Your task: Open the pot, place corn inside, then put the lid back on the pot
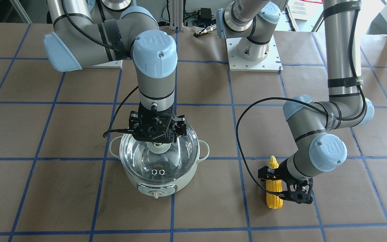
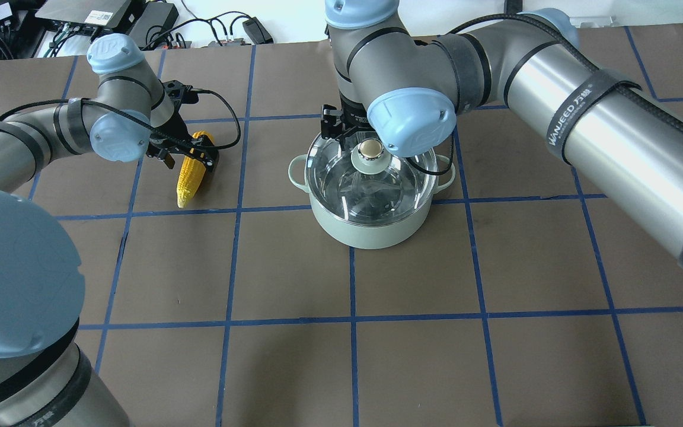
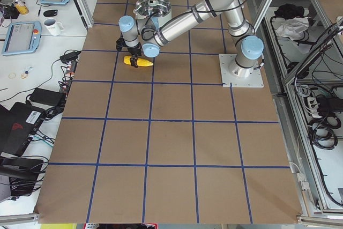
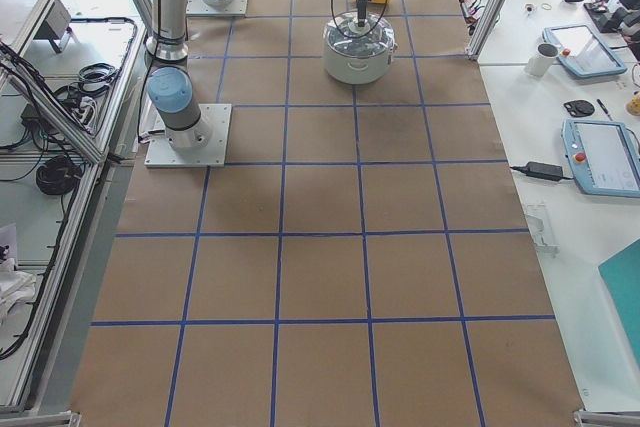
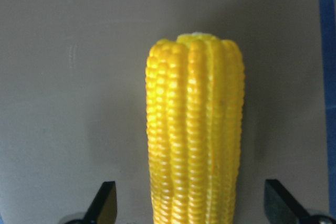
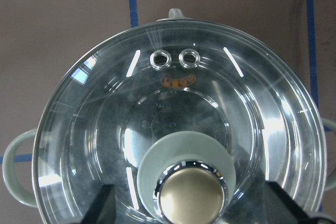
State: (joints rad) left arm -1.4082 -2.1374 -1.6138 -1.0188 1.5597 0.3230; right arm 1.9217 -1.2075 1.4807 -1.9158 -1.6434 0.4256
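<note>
Left arm looms nearest in overhead view; right arm reaches in beyond. Desk carries everything. Pot sits mid-desk, lid seated on it. Corn lies flat on desk, well apart from pot. Right pincer wide, straddling lid knob, no grip. Left pincer wide, either side of corn, clear of it.

Step judged: pre-grasp, pot not yet opened. Next: right closes on knob and lifts straight up; left closes on corn.
</note>
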